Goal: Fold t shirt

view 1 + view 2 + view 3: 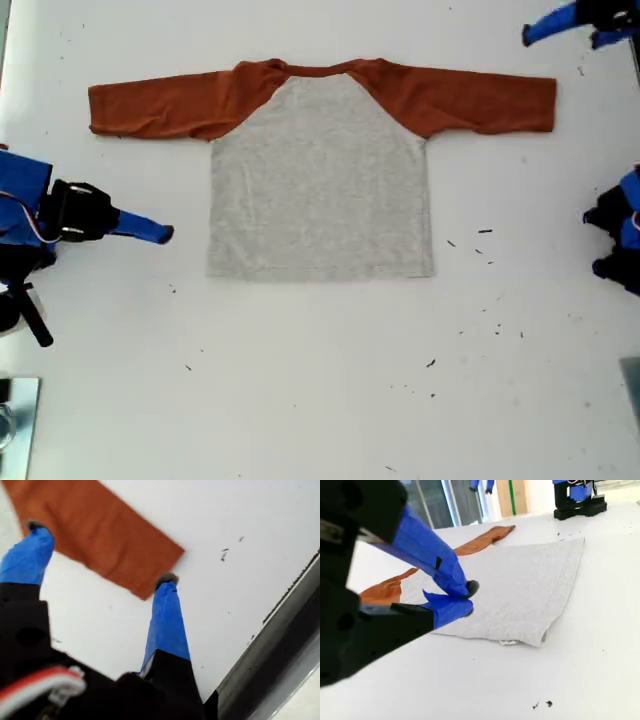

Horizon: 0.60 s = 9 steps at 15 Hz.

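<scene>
Orange sleeve cuff (100, 535) between first hand's (100, 555) spread fingers.

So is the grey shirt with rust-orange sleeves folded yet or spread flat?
Spread flat: the grey shirt with rust-orange sleeves lies open on the white table, both sleeves stretched straight out, nothing folded.

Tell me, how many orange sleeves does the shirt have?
2. One sleeve stretches toward the exterior view's left, the other sleeve toward its right, both flat on the table.
</scene>
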Each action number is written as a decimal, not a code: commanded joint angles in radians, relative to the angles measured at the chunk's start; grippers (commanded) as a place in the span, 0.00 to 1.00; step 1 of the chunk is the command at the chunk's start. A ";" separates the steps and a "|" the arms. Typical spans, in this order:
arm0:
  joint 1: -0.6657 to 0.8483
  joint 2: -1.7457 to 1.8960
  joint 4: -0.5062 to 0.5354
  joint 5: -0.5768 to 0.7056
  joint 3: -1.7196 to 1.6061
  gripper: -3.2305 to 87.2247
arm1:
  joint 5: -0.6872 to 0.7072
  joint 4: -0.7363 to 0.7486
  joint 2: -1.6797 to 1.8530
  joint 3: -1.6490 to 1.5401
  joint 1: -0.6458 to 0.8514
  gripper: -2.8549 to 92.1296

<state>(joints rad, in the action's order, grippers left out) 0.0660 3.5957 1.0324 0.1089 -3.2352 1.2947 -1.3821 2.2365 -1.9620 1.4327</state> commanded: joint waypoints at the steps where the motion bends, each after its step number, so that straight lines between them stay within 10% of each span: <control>1: 0.006 0.009 -0.003 0.011 -0.009 0.03 | 0.054 0.319 0.041 -0.304 0.040 0.42; 5: 0.018 0.009 -0.003 0.011 -0.009 0.03 | 0.052 0.620 -0.021 -0.566 0.000 0.31; 6: 0.020 0.009 -0.003 0.011 -0.009 0.03 | 0.037 0.630 -0.021 -0.577 -0.015 0.11; 9: 0.026 0.009 -0.003 0.011 -0.009 0.03 | 0.029 0.545 0.005 -0.489 -0.060 0.07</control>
<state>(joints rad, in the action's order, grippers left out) 0.0736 3.5957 1.0324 0.1089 -3.2352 1.3315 -0.7839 2.2227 -2.5050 1.3790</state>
